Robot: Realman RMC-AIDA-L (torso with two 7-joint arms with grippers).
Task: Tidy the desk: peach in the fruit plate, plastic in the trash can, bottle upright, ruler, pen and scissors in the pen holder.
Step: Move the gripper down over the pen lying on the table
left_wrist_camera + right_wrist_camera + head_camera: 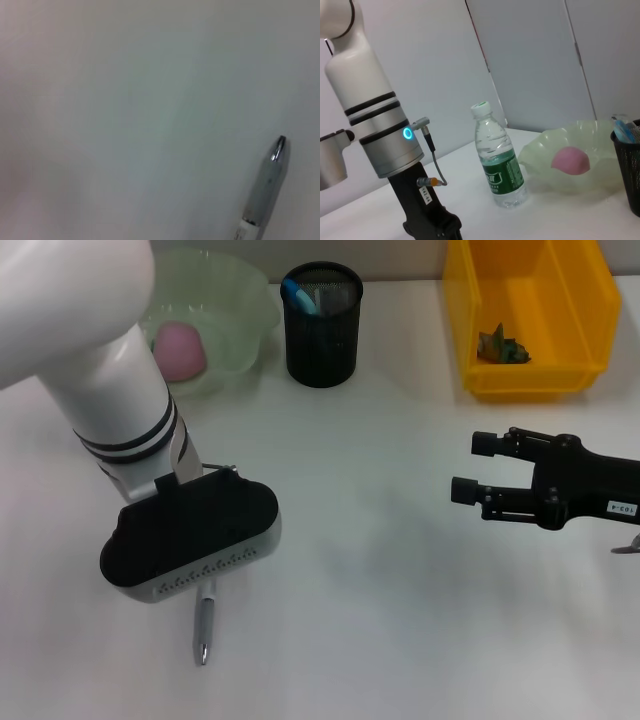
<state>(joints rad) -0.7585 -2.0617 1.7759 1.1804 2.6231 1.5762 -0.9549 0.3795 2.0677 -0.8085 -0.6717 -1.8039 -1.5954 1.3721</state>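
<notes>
The silver pen [204,625] lies on the white desk [380,570], its upper end hidden under my left gripper's black body [190,540], which hangs right over it. The left wrist view shows only the pen's tip [267,185] on the desk. The pink peach [180,350] sits in the green fruit plate [240,300]. Blue scissors [300,295] stand in the black mesh pen holder [323,335]. The green plastic [503,345] lies in the yellow trash can [530,380]. The bottle [499,165] stands upright beside the fruit plate [535,145]. My right gripper [470,468] is open and holds nothing. No ruler is visible.
My white left arm [90,360] covers the desk's far left and hides the bottle in the head view. The right arm's black body [580,490] reaches in from the right edge. Bare desk lies between the two grippers.
</notes>
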